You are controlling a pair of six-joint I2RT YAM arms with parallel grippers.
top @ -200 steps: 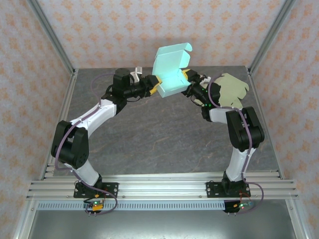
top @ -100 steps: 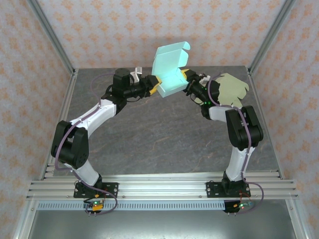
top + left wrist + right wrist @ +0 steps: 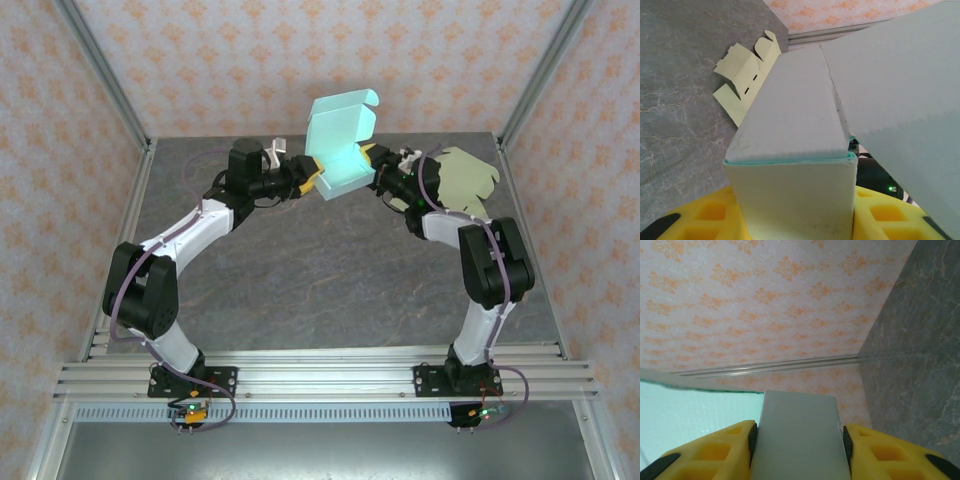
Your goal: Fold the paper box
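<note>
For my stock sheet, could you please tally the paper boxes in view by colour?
Mint-green part-folded paper box, held up between the arms: 1
Pale yellow flat unfolded paper box blank, lying on the table: 1
Total: 2

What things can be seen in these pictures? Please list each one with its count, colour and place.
paper box: one, mint green, lid open, held up over the far part of the table between both hands
flat box blank: one, pale yellow-green, lying unfolded at the far right of the table
table: one, grey marbled, under the arms
walls: three, pale with an orange flower pattern, around the table
metal frame: one, silver, rails at the near edge and posts at the far corners
arms: two, white and black, bases on the near rails
left hand: one, yellow fingers, shut on the box's left side
right hand: one, yellow fingers, shut on the box's right side
</note>
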